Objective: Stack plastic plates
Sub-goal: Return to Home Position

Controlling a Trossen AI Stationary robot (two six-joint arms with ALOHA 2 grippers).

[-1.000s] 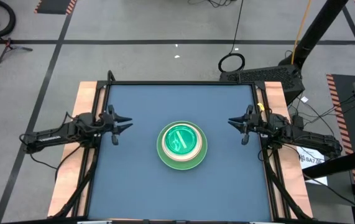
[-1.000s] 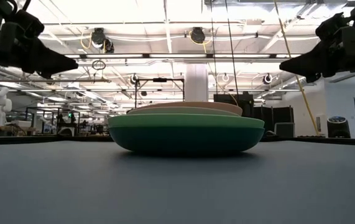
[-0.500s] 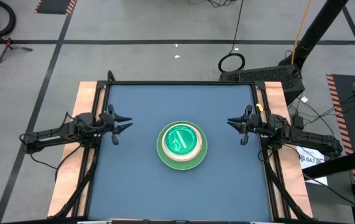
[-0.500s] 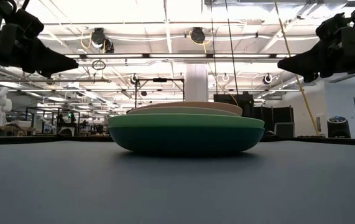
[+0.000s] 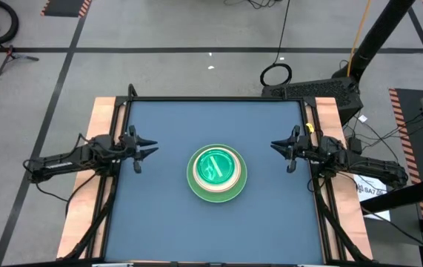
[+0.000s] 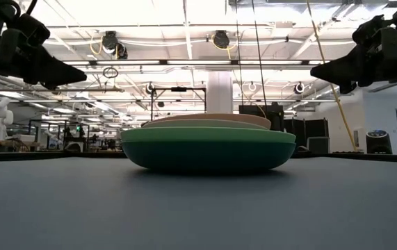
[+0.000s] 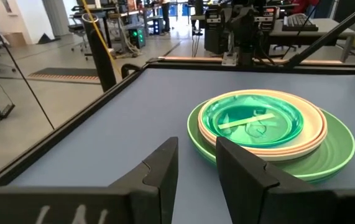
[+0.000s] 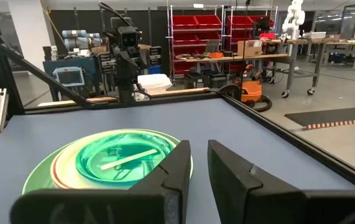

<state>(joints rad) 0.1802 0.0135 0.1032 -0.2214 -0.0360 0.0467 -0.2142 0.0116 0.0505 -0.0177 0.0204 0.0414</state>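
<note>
The plastic plates stand as one stack in the middle of the table. In the low view a dark green plate rests on the table, with light green and pink rims above it. A translucent green plate lies on top, inside a cream one. My left gripper hovers above the table to the left of the stack, my right gripper to its right. Both point at the stack. Each has its fingers a narrow gap apart, as the left wrist view and the right wrist view show. Neither holds anything.
The blue table top lies bare around the stack. A raised dark frame runs along its edges, with wooden strips at the left and right sides. Workshop benches and shelves stand beyond the table.
</note>
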